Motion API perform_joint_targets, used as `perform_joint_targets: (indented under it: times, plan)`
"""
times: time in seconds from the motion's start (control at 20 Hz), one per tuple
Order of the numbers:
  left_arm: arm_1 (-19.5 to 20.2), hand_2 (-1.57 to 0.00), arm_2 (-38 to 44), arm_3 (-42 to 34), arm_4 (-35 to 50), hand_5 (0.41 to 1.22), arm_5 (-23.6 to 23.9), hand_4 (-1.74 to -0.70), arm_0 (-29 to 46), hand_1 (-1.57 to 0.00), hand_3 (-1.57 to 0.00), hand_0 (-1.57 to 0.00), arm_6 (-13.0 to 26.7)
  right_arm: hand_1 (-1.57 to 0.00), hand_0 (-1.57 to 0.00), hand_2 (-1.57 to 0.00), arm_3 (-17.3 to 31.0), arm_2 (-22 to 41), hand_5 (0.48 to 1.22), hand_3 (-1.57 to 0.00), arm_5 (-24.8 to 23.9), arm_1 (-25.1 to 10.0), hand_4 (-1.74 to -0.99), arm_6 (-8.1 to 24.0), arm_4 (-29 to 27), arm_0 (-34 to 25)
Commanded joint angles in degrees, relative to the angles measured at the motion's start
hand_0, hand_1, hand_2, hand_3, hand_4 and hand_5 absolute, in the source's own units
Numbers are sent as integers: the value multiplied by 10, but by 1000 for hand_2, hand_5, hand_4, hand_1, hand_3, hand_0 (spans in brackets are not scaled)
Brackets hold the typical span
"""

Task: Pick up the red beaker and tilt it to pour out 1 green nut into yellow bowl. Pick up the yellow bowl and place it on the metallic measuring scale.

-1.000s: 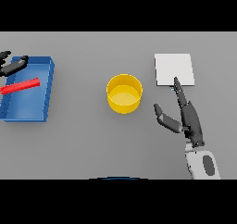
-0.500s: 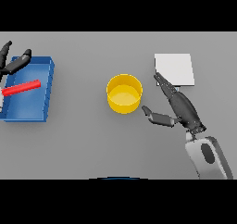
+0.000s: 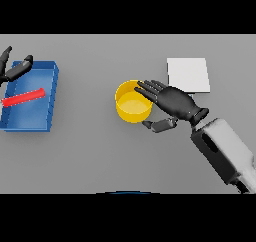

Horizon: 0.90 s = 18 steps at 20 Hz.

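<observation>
The yellow bowl [image 3: 129, 106] stands at the table's middle. My right hand [image 3: 175, 101] is at its right side, open: the straight fingers [image 3: 148, 87] lie over the bowl's right rim and the thumb [image 3: 160, 126] reaches under its lower right edge. The bowl stays on the table. The red beaker [image 3: 22, 97] lies on its side in the blue tray [image 3: 50, 93] at the left. My left hand [image 3: 14, 70] hovers open at the tray's far left corner, apart from the beaker. No green nut shows.
The metallic measuring scale [image 3: 188, 74], a pale square plate, lies flat just right of and behind the bowl, close to my right wrist. My right forearm [image 3: 222, 148] crosses the lower right of the table.
My right hand has swung left from beside the scale to the bowl, and its fingers now reach over the rim. The left hand has lifted slightly at the tray's corner.
</observation>
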Motion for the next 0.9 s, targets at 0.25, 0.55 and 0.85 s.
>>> perform_joint_targets:
  times: [0.25, 0.55, 0.85]
  plan:
    - [7, 1, 5, -3, 4, 696, -7, -808, 3, 1, 1, 1, -5, 1, 1, 1, 80, 55, 644, 1, 36, 11, -1157, -32, 39, -71]
    - [3, 1, 1, -1, -3, 700, 0, -807, 4, 1, 1, 1, -10, 1, 1, 1, 165, 100, 670, 1, 78, 34, -1164, -47, 64, -133]
    - [8, 1, 2, 1, -3, 704, -6, -797, 5, 1, 1, 1, -15, 1, 1, 1, 220, 122, 684, -8, 99, 54, -1186, -45, 77, -164]
